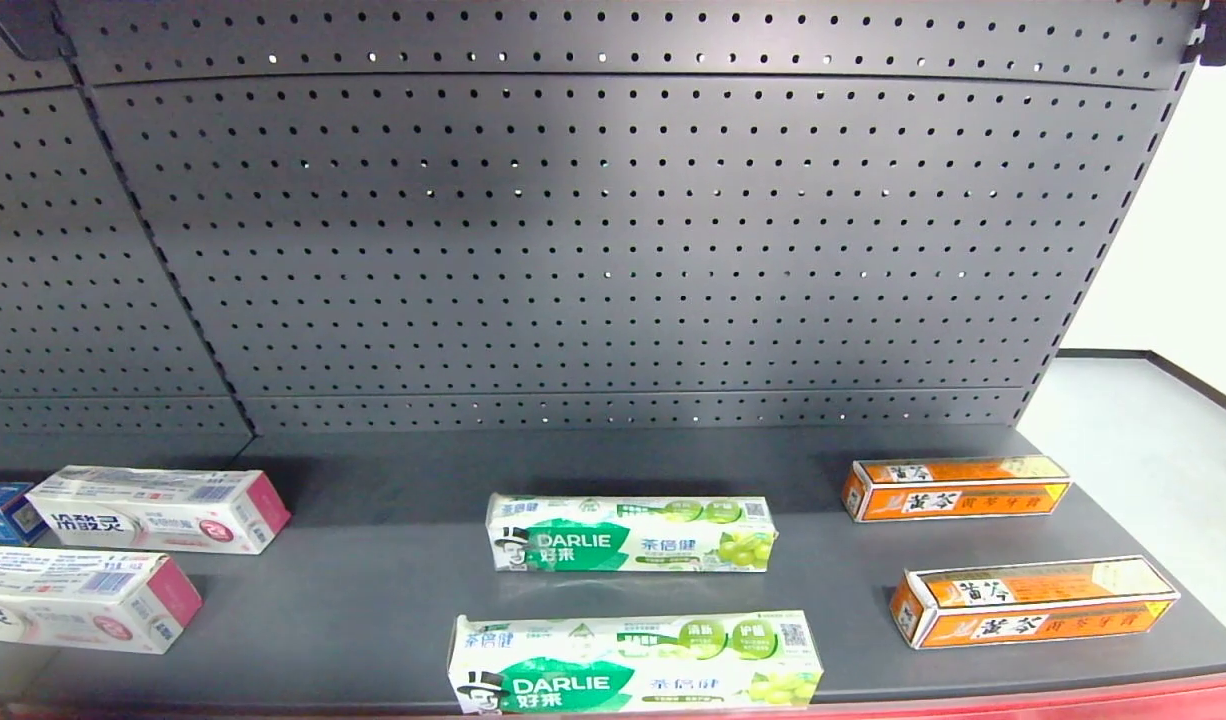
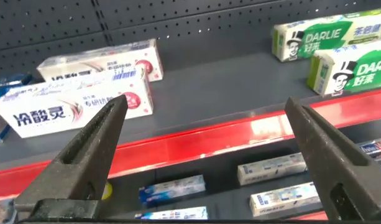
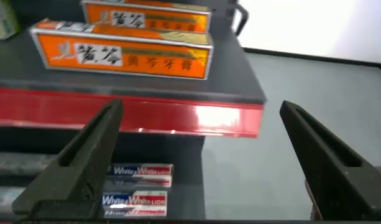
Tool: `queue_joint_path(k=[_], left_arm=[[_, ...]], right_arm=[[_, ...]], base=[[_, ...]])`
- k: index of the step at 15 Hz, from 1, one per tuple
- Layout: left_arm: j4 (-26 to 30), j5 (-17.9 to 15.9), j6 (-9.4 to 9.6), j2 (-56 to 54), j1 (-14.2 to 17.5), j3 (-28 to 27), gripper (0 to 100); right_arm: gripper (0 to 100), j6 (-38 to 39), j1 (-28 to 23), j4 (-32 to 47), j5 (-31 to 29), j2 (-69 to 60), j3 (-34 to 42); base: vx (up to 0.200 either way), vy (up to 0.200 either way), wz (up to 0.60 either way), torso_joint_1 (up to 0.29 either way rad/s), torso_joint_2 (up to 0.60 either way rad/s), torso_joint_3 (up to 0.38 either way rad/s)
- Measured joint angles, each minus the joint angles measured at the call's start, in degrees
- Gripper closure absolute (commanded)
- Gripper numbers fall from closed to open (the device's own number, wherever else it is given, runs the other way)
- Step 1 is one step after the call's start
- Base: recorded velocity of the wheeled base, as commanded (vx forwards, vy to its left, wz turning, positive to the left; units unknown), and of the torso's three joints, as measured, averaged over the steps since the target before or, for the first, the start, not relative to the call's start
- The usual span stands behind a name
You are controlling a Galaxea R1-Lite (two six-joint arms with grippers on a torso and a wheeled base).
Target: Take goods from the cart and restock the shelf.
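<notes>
On the dark shelf [image 1: 393, 560] lie toothpaste boxes in pairs: two white and pink boxes [image 1: 158, 508] at the left, two green boxes [image 1: 630, 533] in the middle, two orange boxes [image 1: 956, 486] at the right. My left gripper [image 2: 206, 109] hangs open in front of the shelf's red edge [image 2: 196, 143], below the white and pink boxes [image 2: 78, 107], nothing between its fingers. My right gripper [image 3: 199, 109] is open too, in front of the red edge [image 3: 128, 115] under the orange boxes [image 3: 122, 53], holding nothing.
A perforated back panel [image 1: 593, 230] rises behind the shelf. A lower shelf holds more toothpaste boxes [image 2: 271, 169], among them white and blue ones [image 3: 137, 175]. Grey floor [image 1: 1143, 440] lies to the shelf's right.
</notes>
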Motion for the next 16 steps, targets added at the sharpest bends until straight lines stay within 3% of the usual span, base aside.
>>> queue_joint_path(k=[3, 6, 10, 12, 15, 16], left_arm=[[-1.6, -0.3, 0.27, -0.1, 0.0, 2.0, 0], [-8.0, -3.9, 0.33, -0.1, 0.0, 7.2, 0], [-10.3, -4.5, 0.24, -0.1, 0.0, 11.8, 0], [-9.5, 1.3, 0.38, -0.1, 0.0, 12.0, 0], [-9.0, 9.3, 1.55, -0.5, 0.7, 11.8, 0], [-9.0, 9.8, 2.11, -0.8, 1.0, 11.7, 0]], right_arm=[[0, 0.9, -0.5, -0.9, -2.0, -1.9, 0.3], [0, 0.6, -0.6, 0.2, 10.8, -2.5, 0.2], [0, 0.5, -0.6, 0.8, 9.5, -2.7, -0.2], [0, 0.5, -0.6, 0.8, 4.3, -2.7, -0.2], [0, 0.3, -0.6, 0.7, 3.3, -2.7, -0.2], [0, 0.2, -0.6, 0.7, 2.9, -2.7, -0.2]], base=[[0.000, 0.000, 0.00, 0.000, 0.00, 0.000], [0.000, 0.000, 0.00, 0.000, 0.00, 0.000], [0.000, 0.000, 0.00, 0.000, 0.00, 0.000], [0.000, 0.000, 0.00, 0.000, 0.00, 0.000], [0.000, 0.000, 0.00, 0.000, 0.00, 0.000], [0.000, 0.000, 0.00, 0.000, 0.00, 0.000]])
